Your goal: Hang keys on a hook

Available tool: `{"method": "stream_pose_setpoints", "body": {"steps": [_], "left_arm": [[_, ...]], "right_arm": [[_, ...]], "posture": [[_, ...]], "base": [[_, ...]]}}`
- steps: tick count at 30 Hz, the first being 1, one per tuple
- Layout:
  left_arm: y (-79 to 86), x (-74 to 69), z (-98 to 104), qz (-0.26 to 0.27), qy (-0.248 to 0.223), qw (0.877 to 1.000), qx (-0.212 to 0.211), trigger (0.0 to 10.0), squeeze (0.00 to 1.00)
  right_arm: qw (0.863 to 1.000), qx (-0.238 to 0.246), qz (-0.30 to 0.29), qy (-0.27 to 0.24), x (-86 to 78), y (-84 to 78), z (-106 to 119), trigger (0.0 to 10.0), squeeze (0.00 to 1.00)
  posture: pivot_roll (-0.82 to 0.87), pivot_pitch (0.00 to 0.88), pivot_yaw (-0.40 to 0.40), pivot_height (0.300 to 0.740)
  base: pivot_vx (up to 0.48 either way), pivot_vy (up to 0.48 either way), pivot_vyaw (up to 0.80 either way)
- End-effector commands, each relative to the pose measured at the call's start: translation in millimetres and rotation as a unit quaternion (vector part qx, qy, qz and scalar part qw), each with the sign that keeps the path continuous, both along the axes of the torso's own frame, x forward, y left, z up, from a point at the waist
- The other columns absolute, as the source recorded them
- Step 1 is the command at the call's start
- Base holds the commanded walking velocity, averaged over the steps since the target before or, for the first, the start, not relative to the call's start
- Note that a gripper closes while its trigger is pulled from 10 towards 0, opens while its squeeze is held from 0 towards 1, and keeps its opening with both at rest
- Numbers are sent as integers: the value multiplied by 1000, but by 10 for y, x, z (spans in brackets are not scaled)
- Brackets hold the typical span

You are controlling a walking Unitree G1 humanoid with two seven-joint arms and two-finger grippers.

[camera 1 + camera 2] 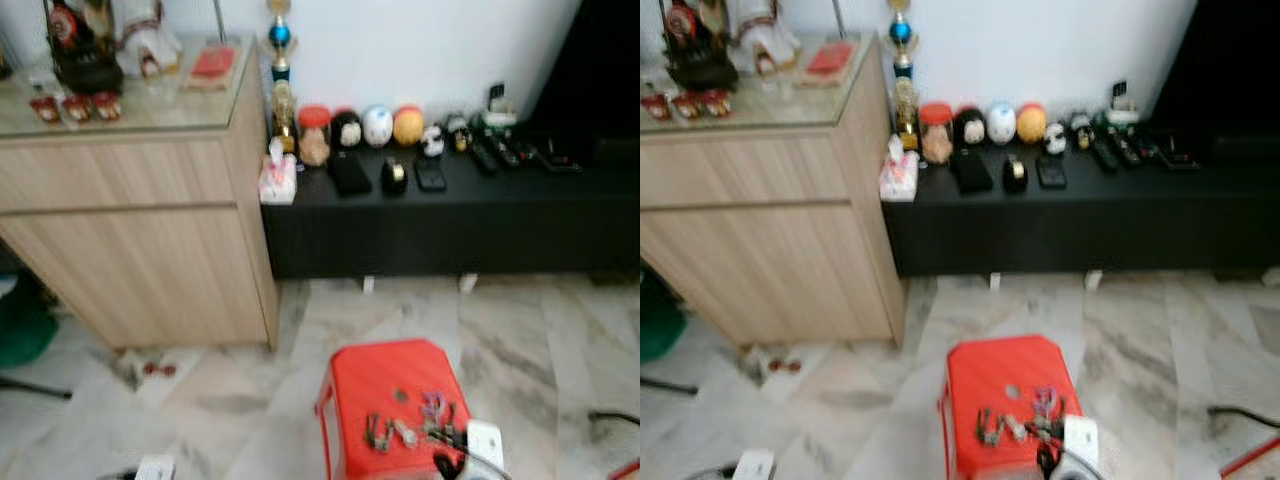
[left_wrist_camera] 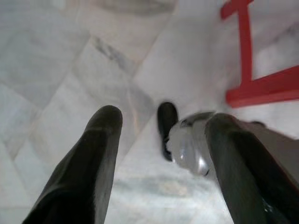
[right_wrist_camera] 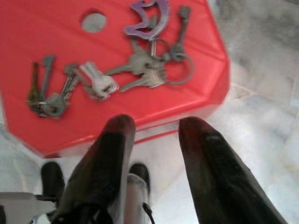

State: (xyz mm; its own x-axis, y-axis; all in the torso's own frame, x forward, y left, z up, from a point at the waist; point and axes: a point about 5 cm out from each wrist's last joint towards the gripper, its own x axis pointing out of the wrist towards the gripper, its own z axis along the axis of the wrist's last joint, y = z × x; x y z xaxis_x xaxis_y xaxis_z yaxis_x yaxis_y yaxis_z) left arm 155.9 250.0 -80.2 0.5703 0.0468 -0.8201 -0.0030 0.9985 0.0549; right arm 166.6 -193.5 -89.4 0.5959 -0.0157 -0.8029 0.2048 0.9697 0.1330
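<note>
Left eye view shows the keys (image 1: 415, 428) lying on a red stool (image 1: 385, 375) near the robot, right of a wooden cabinet (image 1: 150, 230). Left wrist view: left gripper (image 2: 161, 154) fingers apart over marble floor (image 2: 56, 60), idle. Right wrist view: right gripper (image 3: 156, 128), fingers apart, hovers beside the stool's near edge; best to reach farther, straddle one ring, then close.

You see dull grey metal keys (image 3: 140, 70) lying on a smooth, glossy red plastic stool (image 3: 56, 51). Your floor (image 1: 560, 350) is polished, veined marble tile. The cabinet (image 1: 150, 250) looks like matt pale wood grain under a glass top.
</note>
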Motion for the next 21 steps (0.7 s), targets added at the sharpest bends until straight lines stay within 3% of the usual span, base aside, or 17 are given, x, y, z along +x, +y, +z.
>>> {"method": "stream_pose_setpoints", "body": {"steps": [1,3,13,17,21], "left_arm": [[30,-116,-41,2,21,1000,4,10000,0],[27,-115,-41,4,20,1000,3,10000,0],[23,-117,-44,7,20,1000,1,10000,0],[21,-131,-49,8,20,1000,1,10000,0],[16,-139,-53,9,20,1000,0,10000,0]], "right_arm": [[1000,3,-1,-5,21,6,9,10000,0],[1000,6,0,-5,23,8,10,10000,0],[999,17,11,-27,52,21,33,10000,0],[996,-15,74,-55,110,13,82,10000,0],[995,-15,74,-71,125,5,101,10000,0]], "posture": [[-44,0,-42,740],[-41,0,-45,740],[-43,0,-45,740],[-44,0,-48,740],[-44,0,-52,740]], "base": [[0,0,800],[0,0,606],[0,0,0],[0,0,0],[0,0,0]]}}
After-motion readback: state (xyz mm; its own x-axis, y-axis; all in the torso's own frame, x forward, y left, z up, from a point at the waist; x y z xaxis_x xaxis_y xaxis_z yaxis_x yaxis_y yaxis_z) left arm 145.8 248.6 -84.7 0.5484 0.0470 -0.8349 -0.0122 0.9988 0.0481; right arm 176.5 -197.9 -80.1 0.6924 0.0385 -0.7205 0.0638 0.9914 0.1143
